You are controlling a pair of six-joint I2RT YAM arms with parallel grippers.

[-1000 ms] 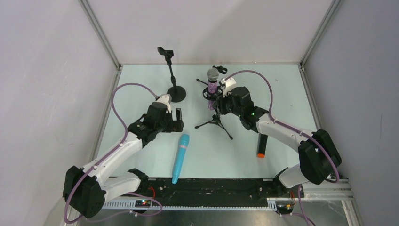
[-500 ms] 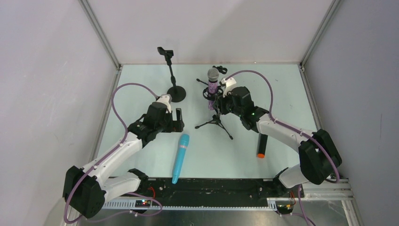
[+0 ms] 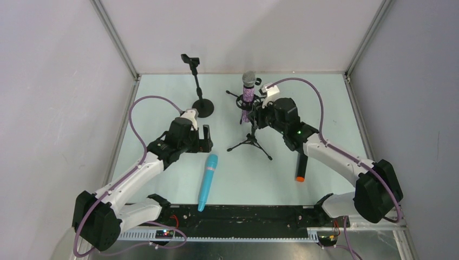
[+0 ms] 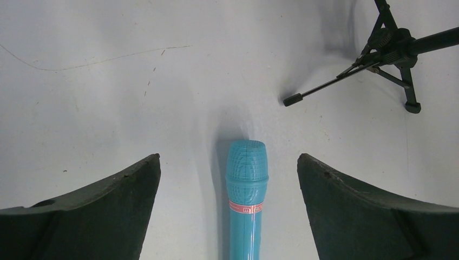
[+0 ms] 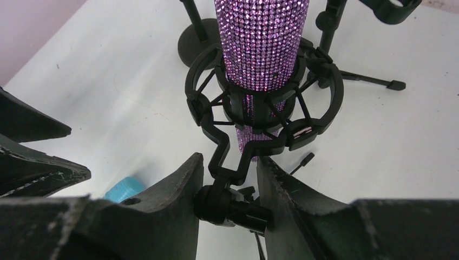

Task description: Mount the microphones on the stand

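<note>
The purple glittery microphone (image 3: 247, 93) stands upright in the black ring mount (image 5: 265, 97) of a tripod stand (image 3: 250, 142). My right gripper (image 3: 258, 115) is shut on the stand's pivot knob (image 5: 233, 203) just under the mount. The turquoise microphone (image 3: 208, 181) lies flat on the table. In the left wrist view its head (image 4: 246, 162) sits between my open left gripper's (image 4: 227, 160) fingers, which are apart from it. The left gripper (image 3: 204, 138) hovers over that head. The black microphone with the orange end (image 3: 300, 167) lies under the right forearm.
A round-base stand (image 3: 202, 106) with an empty clip (image 3: 190, 59) stands at the far left. Another black stand's leg (image 5: 373, 81) and clip (image 5: 389, 8) show behind the mount. Enclosure walls ring the table (image 3: 325, 103).
My right gripper has risen, carrying the tripod stand and the purple microphone with it. The left arm and the other microphones have not moved.
</note>
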